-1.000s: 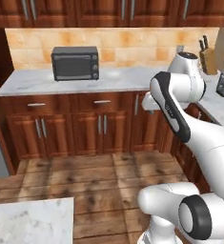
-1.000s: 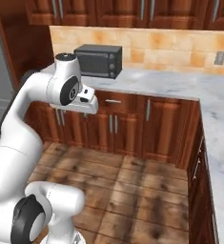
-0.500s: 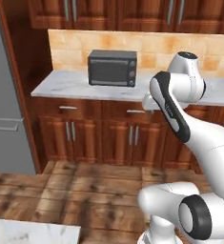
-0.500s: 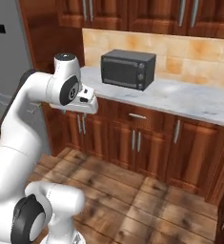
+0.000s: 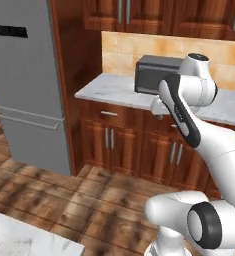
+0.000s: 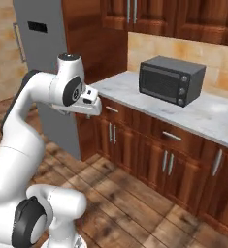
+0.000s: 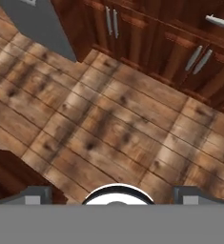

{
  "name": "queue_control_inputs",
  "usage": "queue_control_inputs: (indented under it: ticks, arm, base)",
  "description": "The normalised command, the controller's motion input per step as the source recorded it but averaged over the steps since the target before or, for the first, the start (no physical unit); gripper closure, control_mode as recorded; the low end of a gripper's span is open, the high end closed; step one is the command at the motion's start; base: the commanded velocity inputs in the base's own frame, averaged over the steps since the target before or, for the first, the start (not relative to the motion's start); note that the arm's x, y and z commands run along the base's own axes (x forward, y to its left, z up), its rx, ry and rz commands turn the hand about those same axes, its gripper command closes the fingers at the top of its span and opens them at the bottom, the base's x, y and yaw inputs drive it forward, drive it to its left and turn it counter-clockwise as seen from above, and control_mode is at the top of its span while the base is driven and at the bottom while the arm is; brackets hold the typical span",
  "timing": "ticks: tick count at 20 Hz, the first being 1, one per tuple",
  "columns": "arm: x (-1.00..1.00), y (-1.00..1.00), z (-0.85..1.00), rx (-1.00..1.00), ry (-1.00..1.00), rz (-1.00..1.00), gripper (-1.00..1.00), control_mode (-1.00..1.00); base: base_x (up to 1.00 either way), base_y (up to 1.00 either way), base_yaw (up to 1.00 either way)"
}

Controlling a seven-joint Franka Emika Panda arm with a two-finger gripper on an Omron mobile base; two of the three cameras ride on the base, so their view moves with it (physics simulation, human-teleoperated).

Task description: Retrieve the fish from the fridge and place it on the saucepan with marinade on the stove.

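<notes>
the gripper (image 6: 92, 102) hangs off the folded white arm at about counter height, pointing down at the wooden floor (image 7: 108, 128); its fingertips (image 7: 35, 195) barely poke into the bottom of the hand view, so i cannot tell whether the jaws are released or clenched, and nothing can be seen held between them. nearest in the left base view is one corner of a pale marble worktop (image 5: 19, 240). past the floor runs a row of dark wood cabinets (image 6: 159, 160) with slim metal handles, topped by one light marble counter (image 6: 203, 114). one grey microwave (image 6: 171, 80) sits on that counter, against the tan tiled wall. one fridge (image 5: 26, 85), tall and grey with a dark display panel near the top, stands shut at the left end of the cabinets, beside a brown wood side panel. more wood cabinets hang above.
</notes>
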Motion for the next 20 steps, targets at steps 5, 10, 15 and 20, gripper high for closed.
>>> queue_control_inputs:
  ticks: [5,10,15,20]
  arm:
    - [0.0,0.0,0.0,0.0,0.0,0.0,-1.0,1.0]
    - [0.0,0.0,0.0,0.0,0.0,0.0,-1.0,1.0]
    - [0.0,0.0,0.0,0.0,0.0,0.0,-1.0,1.0]
    - [0.0,0.0,0.0,0.0,0.0,0.0,-1.0,1.0]
  base:
    - [0.23,-0.03,0.55]
    - [0.29,-0.12,0.54]
    - [0.5,-0.41,0.4]
    - [0.31,-0.38,0.4]
